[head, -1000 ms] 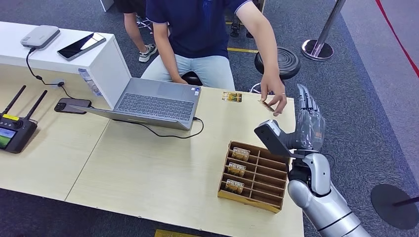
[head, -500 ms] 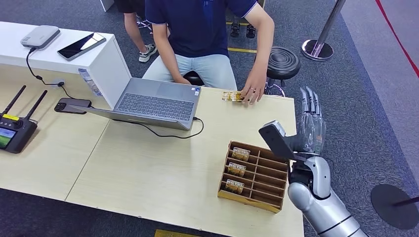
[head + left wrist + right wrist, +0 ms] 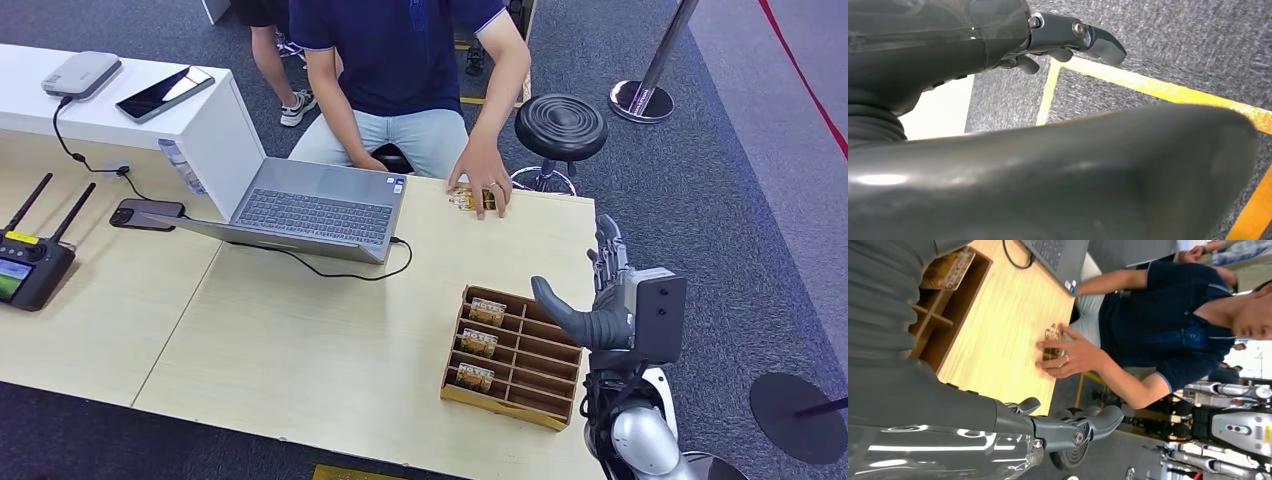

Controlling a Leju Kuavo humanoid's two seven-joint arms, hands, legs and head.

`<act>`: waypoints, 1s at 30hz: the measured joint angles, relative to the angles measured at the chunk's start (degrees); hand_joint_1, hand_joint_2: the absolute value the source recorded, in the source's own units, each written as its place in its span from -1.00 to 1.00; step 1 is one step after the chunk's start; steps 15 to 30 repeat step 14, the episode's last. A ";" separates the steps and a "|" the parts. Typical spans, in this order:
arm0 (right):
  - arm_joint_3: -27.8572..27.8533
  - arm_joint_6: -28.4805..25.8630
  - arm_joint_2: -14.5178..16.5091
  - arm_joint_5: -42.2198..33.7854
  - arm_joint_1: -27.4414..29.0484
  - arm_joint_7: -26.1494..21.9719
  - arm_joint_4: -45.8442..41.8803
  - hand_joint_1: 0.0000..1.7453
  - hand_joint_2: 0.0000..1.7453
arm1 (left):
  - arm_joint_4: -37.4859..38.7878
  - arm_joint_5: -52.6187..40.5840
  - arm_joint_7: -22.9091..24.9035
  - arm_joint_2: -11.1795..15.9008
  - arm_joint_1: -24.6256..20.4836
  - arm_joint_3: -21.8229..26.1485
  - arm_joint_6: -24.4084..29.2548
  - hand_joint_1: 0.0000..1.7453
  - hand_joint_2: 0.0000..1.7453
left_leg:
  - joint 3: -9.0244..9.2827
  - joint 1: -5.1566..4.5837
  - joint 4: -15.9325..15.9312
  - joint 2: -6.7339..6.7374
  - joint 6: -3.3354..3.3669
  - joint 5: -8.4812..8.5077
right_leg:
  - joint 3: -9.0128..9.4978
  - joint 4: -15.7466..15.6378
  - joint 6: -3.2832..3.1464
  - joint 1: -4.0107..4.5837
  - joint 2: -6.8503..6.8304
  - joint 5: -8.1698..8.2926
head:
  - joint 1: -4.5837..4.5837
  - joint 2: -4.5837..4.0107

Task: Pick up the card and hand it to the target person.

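At the table's (image 3: 330, 330) far edge the person's hand (image 3: 481, 186) covers the card (image 3: 462, 197), so your right hand (image 3: 605, 300), open and empty, hangs off the right edge.

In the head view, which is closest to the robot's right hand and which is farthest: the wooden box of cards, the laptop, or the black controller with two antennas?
From the right robot hand, past the table's right edge:
1. Wooden card box, right beside it, near the table's right end.
2. Laptop, farther left, in front of the seated person.
3. Black controller, farthest, at the table's far left.
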 joint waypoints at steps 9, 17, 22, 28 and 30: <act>-1.23 4.38 -2.68 -3.05 7.28 0.48 -8.42 -1.00 1.00 | 0.00 2.36 -0.72 0.00 0.08 0.18 0.33 -1.00 -1.00 | 0.00 0.00 0.00 0.01 0.01 -0.01 | 0.00 -0.01 0.00 0.00 0.03 0.00 | 0.00 0.00; -1.14 4.87 -3.03 -4.24 9.68 -0.52 -9.33 -1.00 1.00 | 0.00 2.92 -1.02 0.00 0.08 0.51 0.39 -1.00 -1.00 | 0.01 0.00 -0.01 0.01 0.01 -0.01 | 0.00 0.00 0.00 0.00 0.03 0.00 | 0.00 0.00; -1.14 4.87 -3.03 -4.24 9.68 -0.52 -9.33 -1.00 1.00 | 0.00 2.92 -1.02 0.00 0.08 0.51 0.39 -1.00 -1.00 | 0.01 0.00 -0.01 0.01 0.01 -0.01 | 0.00 0.00 0.00 0.00 0.03 0.00 | 0.00 0.00; -1.14 4.87 -3.03 -4.24 9.68 -0.52 -9.33 -1.00 1.00 | 0.00 2.92 -1.02 0.00 0.08 0.51 0.39 -1.00 -1.00 | 0.01 0.00 -0.01 0.01 0.01 -0.01 | 0.00 0.00 0.00 0.00 0.03 0.00 | 0.00 0.00; -1.14 4.87 -3.03 -4.24 9.68 -0.52 -9.33 -1.00 1.00 | 0.00 2.92 -1.02 0.00 0.08 0.51 0.39 -1.00 -1.00 | 0.01 0.00 -0.01 0.01 0.01 -0.01 | 0.00 0.00 0.00 0.00 0.03 0.00 | 0.00 0.00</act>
